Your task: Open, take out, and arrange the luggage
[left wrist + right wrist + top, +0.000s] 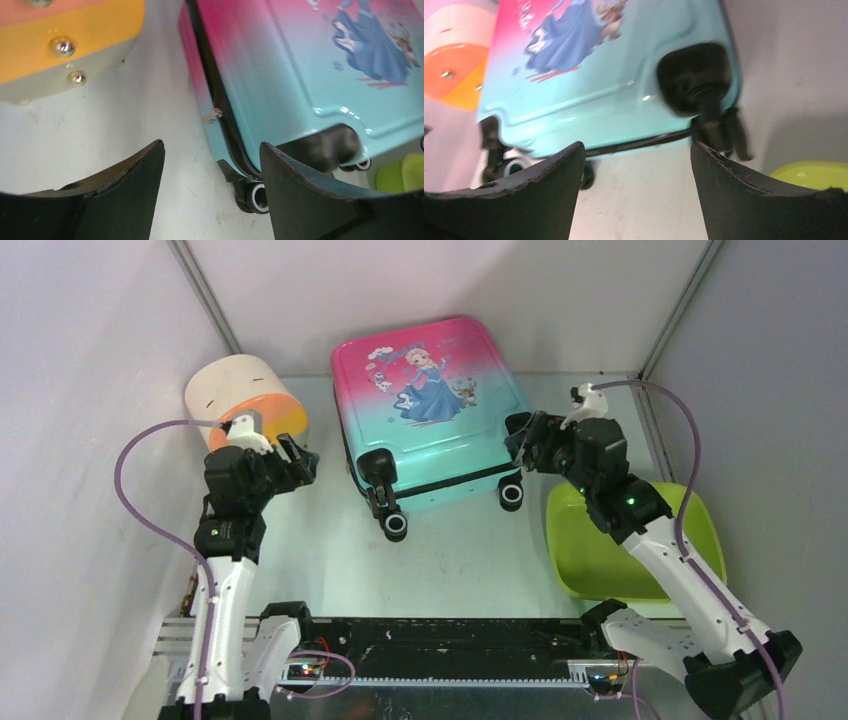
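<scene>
Between the claws we find the closed pink-to-teal hard-shell princess suitcase (430, 410), flat on the surface (450, 560), long axis running away from the arm bases, wheels (396, 527) nearest. Left claw (303, 455) and right claw (520, 437) are both released and empty; the right sits closer.

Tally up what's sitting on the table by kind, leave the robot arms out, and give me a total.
suitcase: 1
cream-and-orange cylinder: 1
lime-green tub: 1
Total: 3
</scene>
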Robot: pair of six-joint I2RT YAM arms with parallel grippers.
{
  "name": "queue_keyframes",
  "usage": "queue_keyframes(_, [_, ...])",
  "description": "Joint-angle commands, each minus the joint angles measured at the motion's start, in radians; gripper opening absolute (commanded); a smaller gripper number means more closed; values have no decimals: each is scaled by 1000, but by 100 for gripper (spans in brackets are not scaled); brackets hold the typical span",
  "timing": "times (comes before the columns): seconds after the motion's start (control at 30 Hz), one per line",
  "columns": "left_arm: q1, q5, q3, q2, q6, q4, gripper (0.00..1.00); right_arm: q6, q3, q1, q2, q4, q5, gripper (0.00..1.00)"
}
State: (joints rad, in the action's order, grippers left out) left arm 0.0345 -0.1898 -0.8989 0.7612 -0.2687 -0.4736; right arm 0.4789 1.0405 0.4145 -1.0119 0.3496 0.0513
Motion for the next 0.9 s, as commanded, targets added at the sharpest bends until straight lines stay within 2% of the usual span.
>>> queue_keyframes(0.0, [89,-120,59,3,-116,152,75,240,27,183,1,82,221,80])
queue_keyframes(0.17, [96,-77,139,-17,-145,197,76,293,40,467,-86,-47,357,79])
queue_keyframes(0.4, [96,28,234,-56,-133,172,76,269,215,724,-358,-64,513,83])
queue_keyframes(0.6, [96,33,290,-80,-122,178,77,182,426,798,-584,-52,530,88])
queue_keyframes(0.87, [94,53,305,-84,-78,183,77,135,618,812,-786,44,522,85])
